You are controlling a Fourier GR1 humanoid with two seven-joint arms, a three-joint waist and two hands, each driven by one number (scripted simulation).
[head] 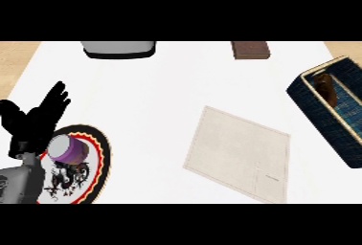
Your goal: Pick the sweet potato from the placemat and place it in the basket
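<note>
On the white counter (155,95), the sweet potato (325,88) lies in the basket (318,115), well apart from the left hand's (32,122) spread fingers.

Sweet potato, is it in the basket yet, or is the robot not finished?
It looks done. The placemat is bare, and a brown thing that looks like the sweet potato lies inside the dark blue basket. Nothing is in hand: the left hand rests open, fingers up, by the plate with the purple cup. The right hand is out of view. Nothing seems left.

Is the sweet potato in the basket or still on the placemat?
In the basket: the brown sweet potato lies inside its walls, and the placemat is bare.
</note>
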